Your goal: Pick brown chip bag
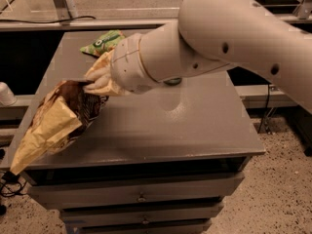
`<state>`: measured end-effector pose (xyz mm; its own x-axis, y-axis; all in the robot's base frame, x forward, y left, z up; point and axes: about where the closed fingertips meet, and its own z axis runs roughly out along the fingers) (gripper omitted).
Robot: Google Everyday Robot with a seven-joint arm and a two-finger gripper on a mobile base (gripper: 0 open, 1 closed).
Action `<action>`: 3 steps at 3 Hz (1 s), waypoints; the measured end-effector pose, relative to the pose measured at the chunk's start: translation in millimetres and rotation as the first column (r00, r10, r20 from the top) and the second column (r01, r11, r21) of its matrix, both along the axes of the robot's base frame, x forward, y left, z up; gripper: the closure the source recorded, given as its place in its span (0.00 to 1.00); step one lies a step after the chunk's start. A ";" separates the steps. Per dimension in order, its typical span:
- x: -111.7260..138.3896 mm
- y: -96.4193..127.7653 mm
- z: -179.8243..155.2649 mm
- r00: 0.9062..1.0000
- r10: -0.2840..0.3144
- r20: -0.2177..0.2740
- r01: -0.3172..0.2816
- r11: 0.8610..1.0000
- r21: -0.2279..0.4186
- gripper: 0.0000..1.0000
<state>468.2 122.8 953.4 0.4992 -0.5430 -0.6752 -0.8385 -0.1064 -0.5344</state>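
Observation:
The brown chip bag [61, 118] hangs tilted over the left part of the grey table [185, 126], dark brown at the top and pale yellow toward its lower corner, which dangles past the table's left front edge. My gripper [95, 84] is at the bag's upper end, shut on it and holding it up off the tabletop. The white arm reaches in from the upper right and covers the fingers' far side.
A smaller green snack bag [103, 42] lies at the back left of the table, just behind my wrist. The table has drawers [141, 197] below its front edge. A white object [6, 94] stands off the table's left side.

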 end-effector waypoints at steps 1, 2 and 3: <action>3.9 7.8 25.2 0.998 0.030 0.061 -0.036 0.994 0.100 1.00; 11.2 7.0 41.9 0.993 0.033 0.111 -0.056 0.977 0.204 1.00; 8.9 9.3 43.9 0.991 0.043 0.126 -0.068 0.976 0.207 1.00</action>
